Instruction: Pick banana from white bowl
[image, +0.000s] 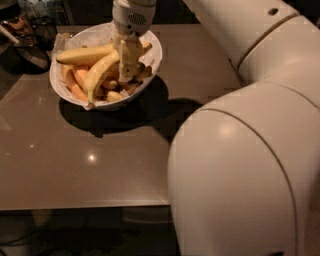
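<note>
Evidently the long, pale greenish-yellow banana (102, 71) lay slantwise in the large round white bowl (152, 50), its long axis running from near-left to far-right. Its thin greenish end pointed near-left, down toward the bowl's near rim, while its far-right end passed behind the pale two-finger gripper (129, 62) and was hidden there. The skin looked smooth and only gently curved, lighter than the thicker, deeper-yellow banana (82, 55) that lay almost left to right just beyond it. Small stubby orange-yellow bananas (75, 82) crowded beneath both. Crinkled white paper (95, 35) showed along the bowl's far inner wall.

The gripper hung straight down into the right half of the bowl, against the banana's upper end; whether it was open, closed or gripping the fruit could not be told. The bulky white robot arm (250, 150) filled the right side and was cut off by the edges. The bowl sat far-left on a glossy brown table (75, 170).
</note>
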